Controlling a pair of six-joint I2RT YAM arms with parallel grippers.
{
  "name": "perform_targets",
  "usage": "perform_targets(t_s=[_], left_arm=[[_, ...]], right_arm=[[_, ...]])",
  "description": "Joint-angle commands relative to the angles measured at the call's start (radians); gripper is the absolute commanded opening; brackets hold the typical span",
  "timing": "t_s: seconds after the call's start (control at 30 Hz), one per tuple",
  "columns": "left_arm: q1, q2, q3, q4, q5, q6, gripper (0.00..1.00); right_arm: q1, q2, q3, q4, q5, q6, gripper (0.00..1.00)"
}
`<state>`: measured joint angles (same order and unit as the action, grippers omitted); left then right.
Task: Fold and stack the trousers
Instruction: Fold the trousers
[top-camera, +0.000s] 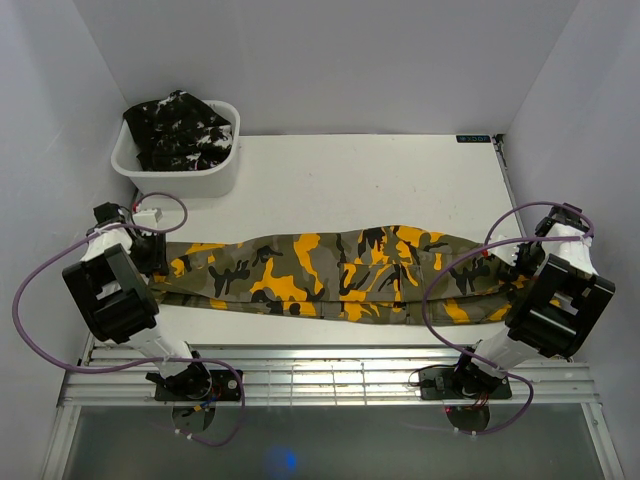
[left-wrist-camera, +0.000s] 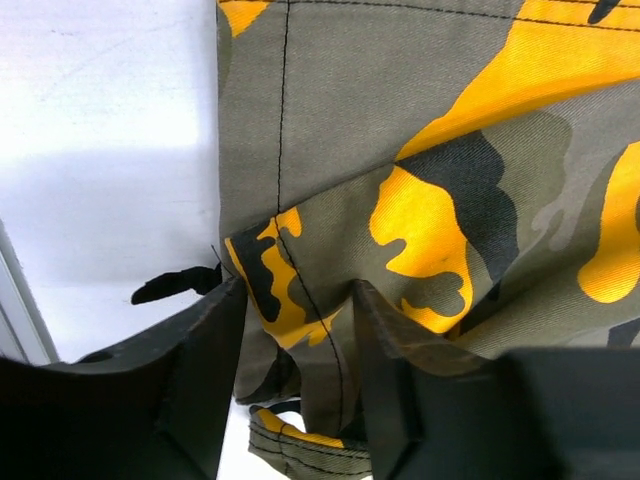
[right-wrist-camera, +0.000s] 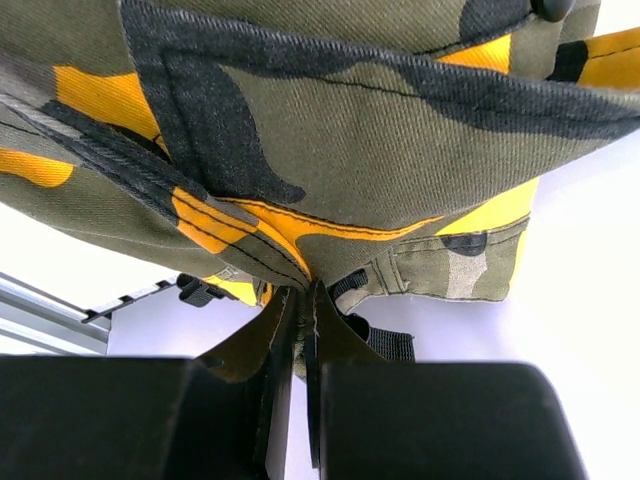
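Right fingers (right-wrist-camera: 256, 345) pinch trousers (top-camera: 330, 270) edge; left fingers (left-wrist-camera: 200, 345) apart astride hem.

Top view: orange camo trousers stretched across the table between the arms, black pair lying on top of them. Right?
No. The black pair is not on top of them; it sits bunched in the white tub at the back left, apart from them, as the top external view shows. The rest holds: the orange camo trousers are stretched across the table.
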<state>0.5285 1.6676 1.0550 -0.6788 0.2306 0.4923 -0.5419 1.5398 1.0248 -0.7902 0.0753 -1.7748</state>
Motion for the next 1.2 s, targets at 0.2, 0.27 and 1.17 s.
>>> perform_targets(t_s=[0.2,0.27,1.17], left_arm=[[0.007,-0.052,0.045,0.018,0.05,-0.035,0.26],[0.008,-0.052,0.078,0.013,0.059,-0.035,0.17],[0.01,-0.105,0.183,-0.112,0.087,0.176,0.59]], right_arm=[[0.007,0.005,0.003,-0.009,0.009,0.009,0.08],[0.007,0.005,0.003,-0.009,0.011,0.008,0.08],[0.007,-0.001,-0.022,-0.007,-0.005,0.005,0.08]])
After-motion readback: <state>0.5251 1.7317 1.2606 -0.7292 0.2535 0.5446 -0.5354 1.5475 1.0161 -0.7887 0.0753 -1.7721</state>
